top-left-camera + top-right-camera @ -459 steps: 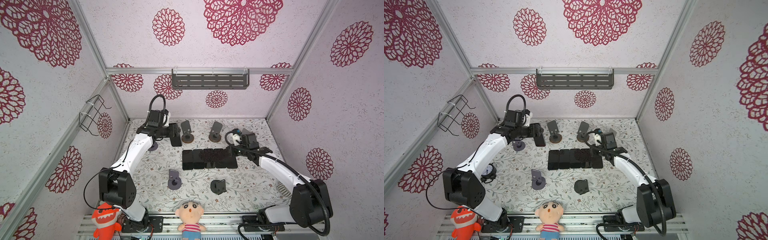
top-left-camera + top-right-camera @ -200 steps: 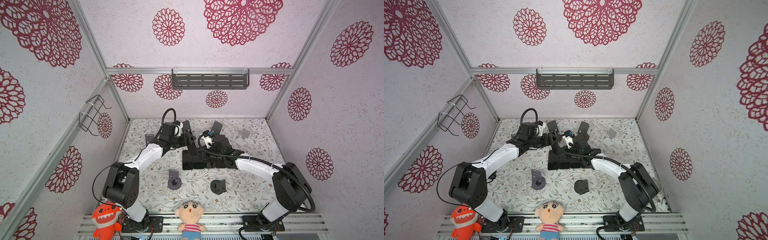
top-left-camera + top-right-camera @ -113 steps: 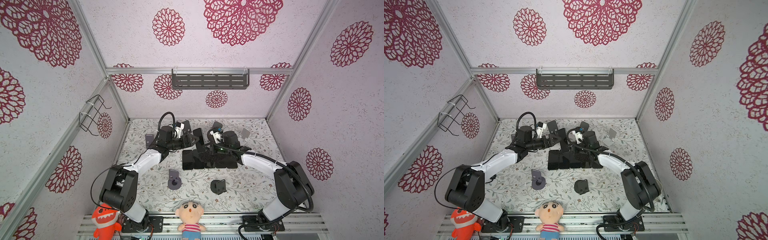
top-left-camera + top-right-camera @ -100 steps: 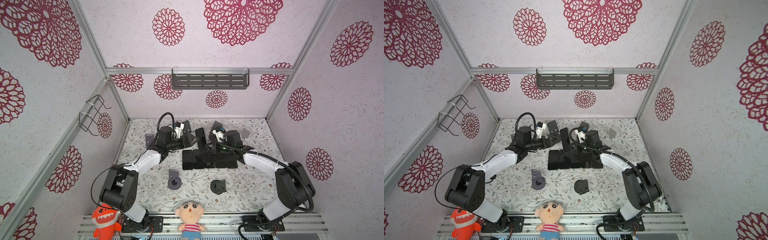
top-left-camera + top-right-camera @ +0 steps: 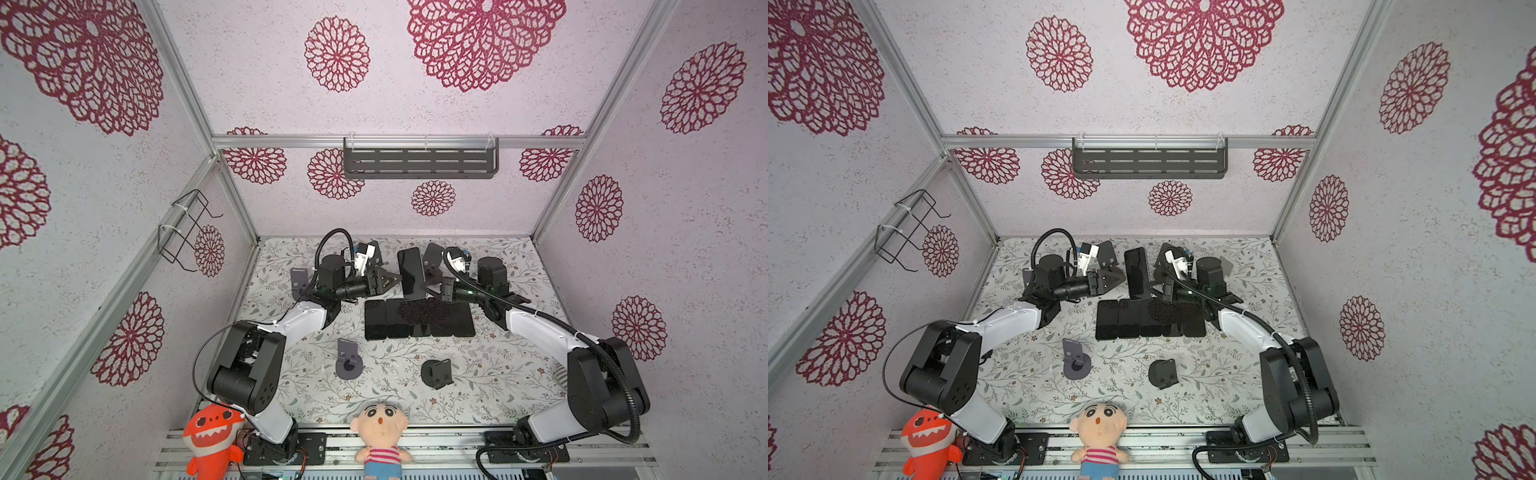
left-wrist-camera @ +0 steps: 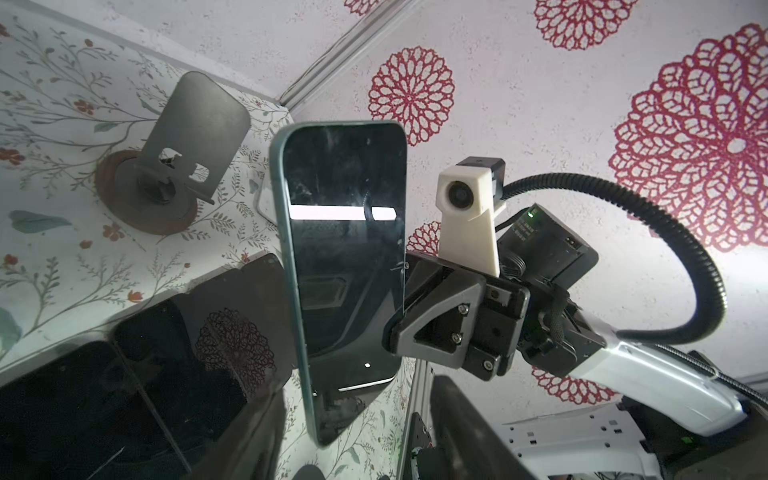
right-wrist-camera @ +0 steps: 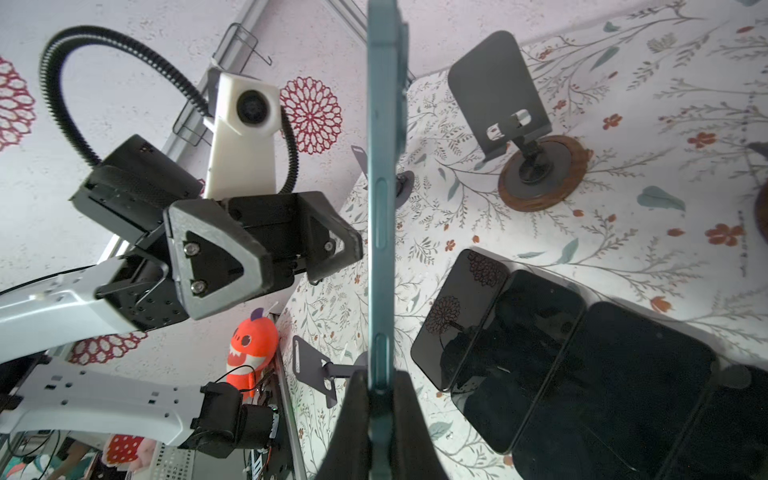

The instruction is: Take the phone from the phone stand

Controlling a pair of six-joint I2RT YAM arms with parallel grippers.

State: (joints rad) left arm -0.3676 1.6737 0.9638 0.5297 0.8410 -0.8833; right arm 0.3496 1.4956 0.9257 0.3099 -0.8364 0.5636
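The phone (image 5: 411, 272) between left hand (image 5: 394, 282) and right hand (image 5: 429, 289), behind the phone row (image 5: 419, 319) (lying flat).

orange shark plush (image 5: 212, 436) near boy doll (image 5: 380, 432)

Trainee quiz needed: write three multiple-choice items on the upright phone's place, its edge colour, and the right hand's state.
1. Where is the upright phone? A on the wall shelf; B between the left hand and right hand; C beside the plush toys.
2. Its edge colour? A teal; B red; C white.
3. The right hand is: A open; B shut on nothing; C shut on the phone.
B: a hand flanks each side in both top views. A: the right wrist view shows a teal rim. C: its fingers pinch that rim.
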